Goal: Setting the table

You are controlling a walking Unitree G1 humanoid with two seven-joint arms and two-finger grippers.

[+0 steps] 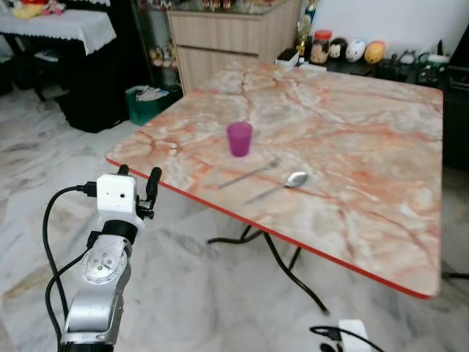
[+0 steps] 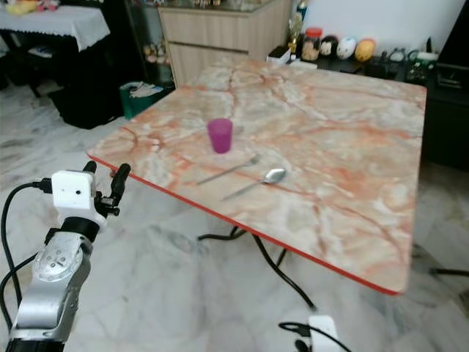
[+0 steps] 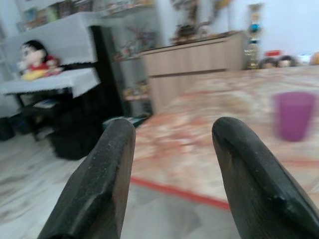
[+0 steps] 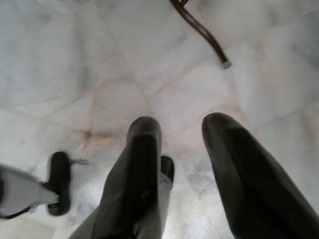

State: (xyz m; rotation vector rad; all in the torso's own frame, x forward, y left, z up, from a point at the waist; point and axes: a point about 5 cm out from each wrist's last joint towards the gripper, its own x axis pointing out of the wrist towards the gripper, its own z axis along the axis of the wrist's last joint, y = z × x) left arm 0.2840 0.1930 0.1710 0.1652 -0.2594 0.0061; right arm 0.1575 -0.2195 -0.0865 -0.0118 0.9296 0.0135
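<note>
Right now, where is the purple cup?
The purple cup stands upright on the marble table, toward its left edge, just behind the fork and spoon.

Marble floor — wood cabinet behind.

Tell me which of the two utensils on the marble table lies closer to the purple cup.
The slim silver fork, between the purple plastic cup and the silver spoon. The spoon, with its rounded bowl, lies farther from the cup on the marble table.
</note>
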